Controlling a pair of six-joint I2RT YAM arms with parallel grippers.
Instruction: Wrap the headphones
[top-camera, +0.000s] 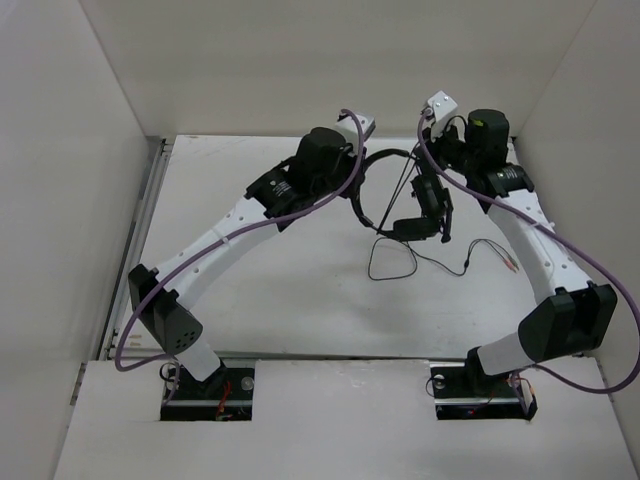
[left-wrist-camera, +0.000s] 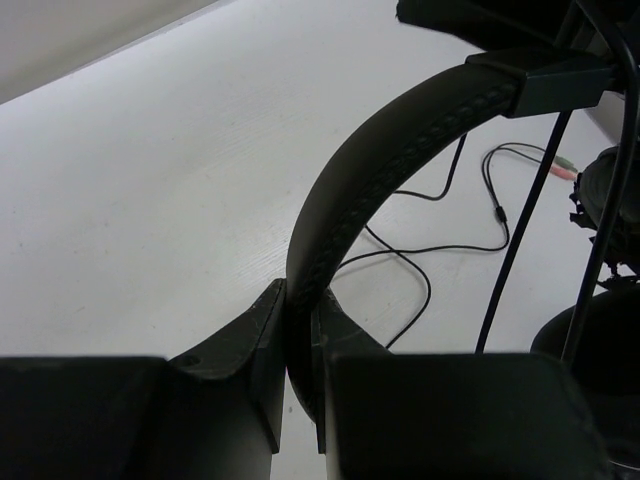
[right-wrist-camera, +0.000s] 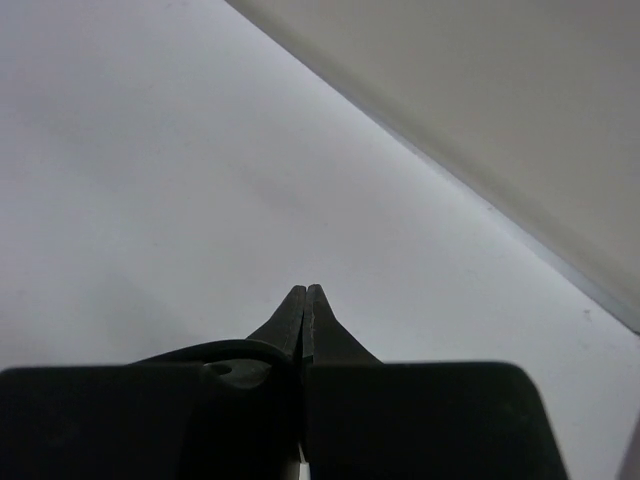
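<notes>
**A:** Which step is in hand, and how should it be done well?

**B:** I judge that the winding is only starting. The headphones (top-camera: 420, 215) hang in the air over the far part of the table (top-camera: 280, 290), a little right of its middle and well away from the near edge. The left gripper (left-wrist-camera: 300, 315) pinches the headband (left-wrist-camera: 400, 130) between both fingers, and the earcups (top-camera: 428, 200) stick out to the right of it. The right gripper (right-wrist-camera: 305, 300) has its fingers pressed together. Its own camera does not show if something thin is caught there.

**A:** And the wire?

**B:** Most of the cable (left-wrist-camera: 428, 287) lies loose on the table in loops toward the right edge. The plugs (left-wrist-camera: 558, 166) are at its end, nearest that edge. In my opinion the left arm should hold the headband steady. The right one should lead the cable around in even turns, not pulling hard, so that the plugs do not catch.

**A:** What about the room and the surface?

**B:** Plain pale walls (top-camera: 300, 60) close the far, left and right edges. The table is white, flat and matt. I think a thin cable slides easily on it but is difficult to pick up.
</notes>
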